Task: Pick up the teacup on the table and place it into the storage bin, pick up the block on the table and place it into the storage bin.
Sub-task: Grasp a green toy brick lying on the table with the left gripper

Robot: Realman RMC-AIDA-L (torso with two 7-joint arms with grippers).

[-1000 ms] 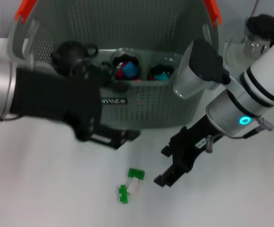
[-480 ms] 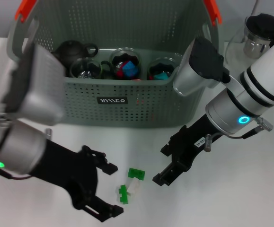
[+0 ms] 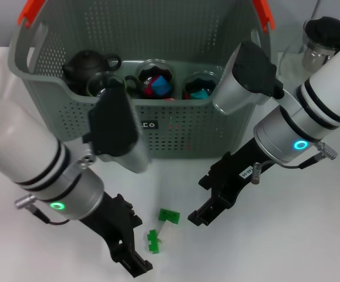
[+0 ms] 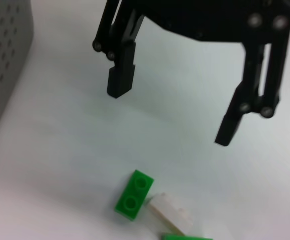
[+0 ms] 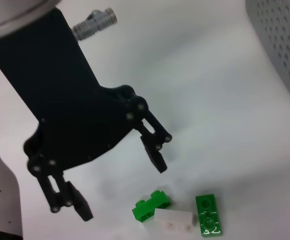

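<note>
Two grippers are positioned low over the white table, one on each side of the block, and neither is in contact with it. The block is seen as a small cluster of bricks lying flat on the table: a green two-stud brick, a white brick touching it, and a flat green plate against the white brick's other end. The left gripper is located just beside the block on the robot's left, toward the near edge of the table; its jaws are spread wide and nothing is held between them. The right gripper is located near the block on the robot's right, slightly farther from the near edge; its jaws are likewise spread apart and empty. The storage bin is placed behind both grippers toward the far edge of the table, with orange-red handle pieces at its upper corners and a small black label on its front wall. Inside the bin, a dark teapot and several glass teacups are contained along the front wall; coloured pieces are visible inside two of the cups. A glass vessel with a black lid is placed on the table beyond the right arm, near the far right corner.
</note>
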